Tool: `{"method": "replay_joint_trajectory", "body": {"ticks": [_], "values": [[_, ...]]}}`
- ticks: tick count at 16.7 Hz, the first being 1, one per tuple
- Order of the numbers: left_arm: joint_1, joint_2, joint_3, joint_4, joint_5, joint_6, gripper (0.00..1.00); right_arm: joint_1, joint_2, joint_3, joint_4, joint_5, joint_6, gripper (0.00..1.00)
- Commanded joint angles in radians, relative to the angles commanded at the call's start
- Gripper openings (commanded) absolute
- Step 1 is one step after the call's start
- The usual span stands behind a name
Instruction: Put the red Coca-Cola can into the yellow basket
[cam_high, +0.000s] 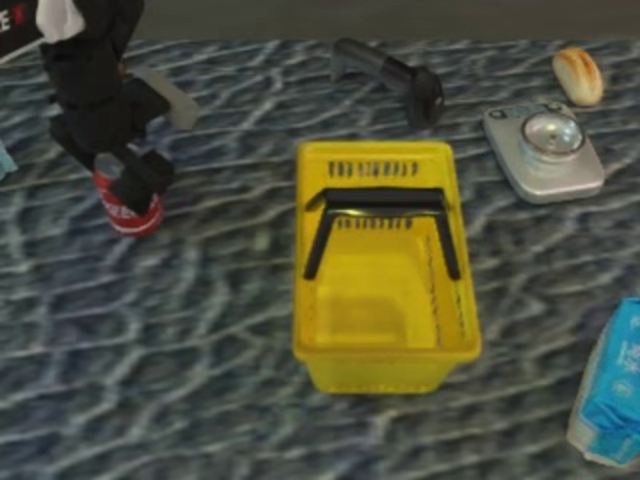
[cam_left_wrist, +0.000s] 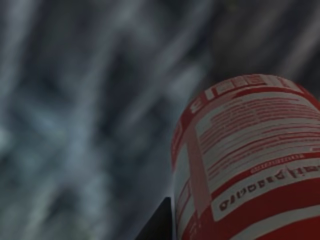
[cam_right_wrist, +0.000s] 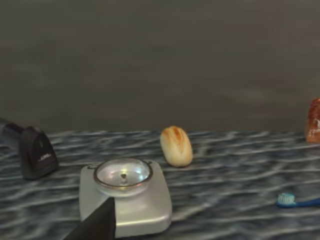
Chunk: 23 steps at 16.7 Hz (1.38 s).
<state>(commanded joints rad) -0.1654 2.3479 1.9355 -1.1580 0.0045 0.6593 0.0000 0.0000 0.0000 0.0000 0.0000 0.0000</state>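
Note:
The red Coca-Cola can (cam_high: 135, 213) stands upright at the table's left side, well to the left of the yellow basket (cam_high: 385, 365). My left gripper (cam_high: 133, 183) comes down on the can from above and is shut on its upper part. In the left wrist view the can (cam_left_wrist: 250, 160) is at the lower right of the picture, and one dark finger (cam_left_wrist: 159, 222) lies against its side. Whether the can rests on the cloth or hangs just above it does not show. The basket sits in the middle, handles (cam_high: 380, 200) folded across its top. My right gripper (cam_right_wrist: 145, 222) is parked out of the top view, open.
A black scanner (cam_high: 395, 75) lies behind the basket. At the back right are a silver scale (cam_high: 545, 150) and a bread roll (cam_high: 578, 75). A blue-white pack (cam_high: 612, 385) lies at the right edge. The right wrist view also shows a toothbrush (cam_right_wrist: 297, 201) and a brownish-red lump (cam_right_wrist: 314, 127).

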Motion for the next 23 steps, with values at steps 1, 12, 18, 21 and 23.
{"method": "replay_joint_trajectory", "body": {"ticks": [1,12,18,21,23], "values": [[0.0,0.0,0.0,0.0,0.0,0.0,0.32,0.0,0.0,0.0,0.0,0.0,0.0,1.0],[0.0,0.0,0.0,0.0,0.0,0.0,0.0,0.0,0.0,0.0,0.0,0.0,0.0,1.0],[-0.009,-0.007,-0.017,0.058,0.048,-0.02,0.0,0.0,0.0,0.0,0.0,0.0,0.0,1.0],[-0.026,-0.023,-0.061,0.206,0.16,-0.068,0.0,0.0,0.0,0.0,0.0,0.0,0.0,1.0],[-0.041,-0.039,-0.106,0.353,0.262,-0.114,0.0,0.0,0.0,0.0,0.0,0.0,0.0,1.0]]}}
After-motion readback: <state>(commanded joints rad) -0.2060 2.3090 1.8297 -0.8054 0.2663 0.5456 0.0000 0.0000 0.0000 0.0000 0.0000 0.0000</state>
